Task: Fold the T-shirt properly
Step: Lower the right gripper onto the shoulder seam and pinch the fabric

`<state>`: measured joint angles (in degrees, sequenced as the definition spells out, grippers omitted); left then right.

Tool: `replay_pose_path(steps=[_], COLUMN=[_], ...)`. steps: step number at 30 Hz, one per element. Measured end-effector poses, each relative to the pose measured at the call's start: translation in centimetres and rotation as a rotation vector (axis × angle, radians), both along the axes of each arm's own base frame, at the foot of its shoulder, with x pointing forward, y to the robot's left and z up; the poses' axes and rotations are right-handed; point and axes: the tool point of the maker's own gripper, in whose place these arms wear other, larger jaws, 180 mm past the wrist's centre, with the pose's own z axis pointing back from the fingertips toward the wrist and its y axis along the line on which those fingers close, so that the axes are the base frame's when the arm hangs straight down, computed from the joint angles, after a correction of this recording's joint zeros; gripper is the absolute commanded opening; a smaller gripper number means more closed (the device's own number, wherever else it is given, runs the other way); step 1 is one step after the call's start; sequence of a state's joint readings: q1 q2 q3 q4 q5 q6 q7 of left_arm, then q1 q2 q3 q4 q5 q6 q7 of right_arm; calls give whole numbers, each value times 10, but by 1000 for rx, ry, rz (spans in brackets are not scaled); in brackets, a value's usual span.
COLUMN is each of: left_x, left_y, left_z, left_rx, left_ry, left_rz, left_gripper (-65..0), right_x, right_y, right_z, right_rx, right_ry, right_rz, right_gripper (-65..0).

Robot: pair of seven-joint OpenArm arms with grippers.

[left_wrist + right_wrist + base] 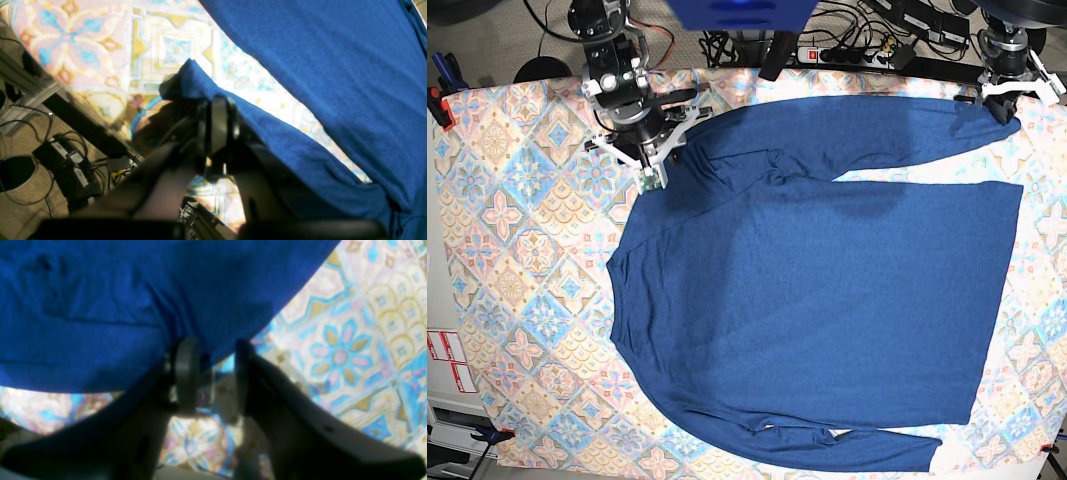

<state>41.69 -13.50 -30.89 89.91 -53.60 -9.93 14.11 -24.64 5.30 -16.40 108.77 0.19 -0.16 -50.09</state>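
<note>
The T-shirt (827,270) is a plain navy long-sleeved garment lying flat on the patterned tablecloth (527,250), neck toward the left. One sleeve runs along the far edge, the other along the near edge. My left gripper (1005,108) is at the far right corner, shut on the end of the far sleeve. In the left wrist view the sleeve fabric (293,146) bunches at the gripper (217,110). My right gripper (651,178) is over the far left shoulder. Its fingers (186,373) stand apart, open, with the shirt's edge (100,306) just ahead of them.
A power strip with cables (847,52) lies behind the table's far edge. The left wrist view shows the table's edge, and below it the floor with power bricks and wires (66,160). Red-and-white markings lie at the left edge.
</note>
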Motion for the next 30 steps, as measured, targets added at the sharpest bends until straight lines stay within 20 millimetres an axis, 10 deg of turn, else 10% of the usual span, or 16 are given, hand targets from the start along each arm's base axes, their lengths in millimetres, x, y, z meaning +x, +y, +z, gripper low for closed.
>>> replay_pose_path(steps=[8, 16, 30], left_x=[0, 0, 0], left_y=[0, -1, 0], left_z=[0, 0, 0], left_rx=[-1, -1, 2], left_ry=[0, 0, 3], left_rz=[-1, 0, -3], left_gripper=[-650, -650, -650], right_x=[4, 17, 30], right_y=[8, -34, -44], right_z=[-29, -45, -59], right_rx=[123, 166, 171], right_ry=[104, 139, 144], right_rz=[-49, -216, -262], right_gripper=[-406, -406, -408])
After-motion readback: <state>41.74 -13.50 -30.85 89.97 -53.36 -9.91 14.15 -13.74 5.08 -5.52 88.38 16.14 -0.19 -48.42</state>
